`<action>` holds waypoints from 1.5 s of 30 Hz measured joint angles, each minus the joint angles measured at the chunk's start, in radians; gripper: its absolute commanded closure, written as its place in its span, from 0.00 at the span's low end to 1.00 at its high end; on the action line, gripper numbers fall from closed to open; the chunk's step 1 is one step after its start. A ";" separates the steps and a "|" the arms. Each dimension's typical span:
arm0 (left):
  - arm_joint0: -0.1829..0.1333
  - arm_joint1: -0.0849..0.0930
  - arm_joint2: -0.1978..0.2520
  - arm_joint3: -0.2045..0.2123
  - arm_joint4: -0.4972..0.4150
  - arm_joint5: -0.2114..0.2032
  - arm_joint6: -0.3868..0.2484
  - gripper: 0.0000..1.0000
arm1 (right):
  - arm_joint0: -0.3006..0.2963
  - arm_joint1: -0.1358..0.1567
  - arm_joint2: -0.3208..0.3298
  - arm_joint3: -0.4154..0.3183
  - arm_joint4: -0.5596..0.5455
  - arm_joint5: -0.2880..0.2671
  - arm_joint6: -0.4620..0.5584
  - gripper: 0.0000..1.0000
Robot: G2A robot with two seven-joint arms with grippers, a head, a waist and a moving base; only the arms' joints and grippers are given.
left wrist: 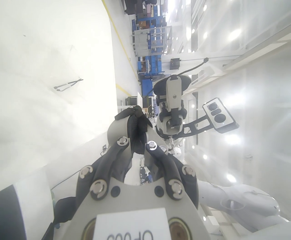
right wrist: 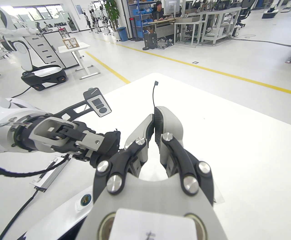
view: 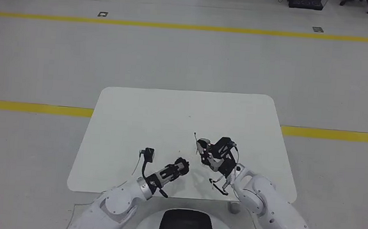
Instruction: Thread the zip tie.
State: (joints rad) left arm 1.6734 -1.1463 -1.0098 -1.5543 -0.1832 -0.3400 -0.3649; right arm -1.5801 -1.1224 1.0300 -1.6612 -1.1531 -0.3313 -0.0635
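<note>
the left gripper (view: pixel 182 166) hangs over the near half of the table (view: pixel 171 107), close to the table's near edge and a little left of its middle. its black-covered fingers (left wrist: pixel 136 122) are pressed together. i cannot tell whether anything lies between them. it points across the table toward the other arm.

the zip tie (right wrist: pixel 153 95) stands above the table's near half, about at the middle of its width. it is a thin black strand, nearly upright, with its small square head at the top, clear of the table's surface.

the right gripper (view: pixel 202 152) is over the same near half of the table, just right of the middle. its claw is narrow, pinched partway along the zip tie, so the strand rises straight out from between the fingertips. the two grippers sit near each other over the table, and whether they touch is unclear.
</note>
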 measured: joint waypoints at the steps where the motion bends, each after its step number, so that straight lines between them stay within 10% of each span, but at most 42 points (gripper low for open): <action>1: -0.002 -0.004 -0.001 0.004 0.006 0.000 0.000 1.00 | 0.000 0.000 0.000 0.000 0.000 0.000 0.000 1.00; 14: -0.014 -0.029 -0.013 0.020 -0.005 0.000 -0.023 1.00 | 0.000 0.000 -0.003 -0.001 -0.027 -0.005 -0.021 1.00; 23: 0.018 -0.040 -0.069 -0.002 -0.192 0.000 -0.117 1.00 | 0.000 0.026 -0.052 0.029 -0.069 -0.009 -0.167 1.00; 45: 0.043 -0.095 -0.126 0.024 -0.155 0.000 -0.198 1.00 | 0.076 0.081 -0.165 0.067 -0.024 -0.009 -0.271 1.00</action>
State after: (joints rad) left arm 1.7168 -1.2418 -1.1355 -1.5303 -0.3379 -0.3400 -0.5628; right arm -1.5045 -1.0418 0.8655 -1.5942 -1.1768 -0.3400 -0.3343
